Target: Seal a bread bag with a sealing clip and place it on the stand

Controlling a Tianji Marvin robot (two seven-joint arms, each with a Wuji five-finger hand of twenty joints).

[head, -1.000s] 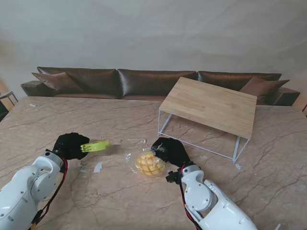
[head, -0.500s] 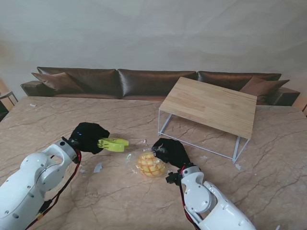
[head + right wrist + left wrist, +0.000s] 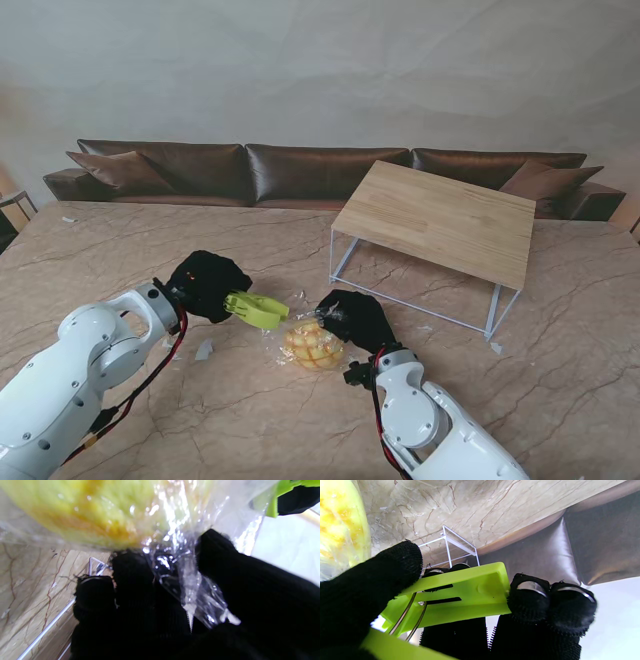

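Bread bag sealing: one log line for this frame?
left hand: shut on sealing clip | right hand: shut on bread bag neck | clip: not yet on bag

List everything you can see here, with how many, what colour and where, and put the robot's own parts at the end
Bread bag: one, clear with yellow bread, table centre, neck pinched by right hand.
Sealing clip: one, lime green, held by left hand, left of bag.
Stand: one, wooden top, white frame, right far side.
Table: one, beige marble.
Sofa: one, brown leather, behind table.
Plastic scrap: one, pale, near left arm.
Left hand: one, black glove, gripping clip.
Right hand: one, black glove, gripping bag.
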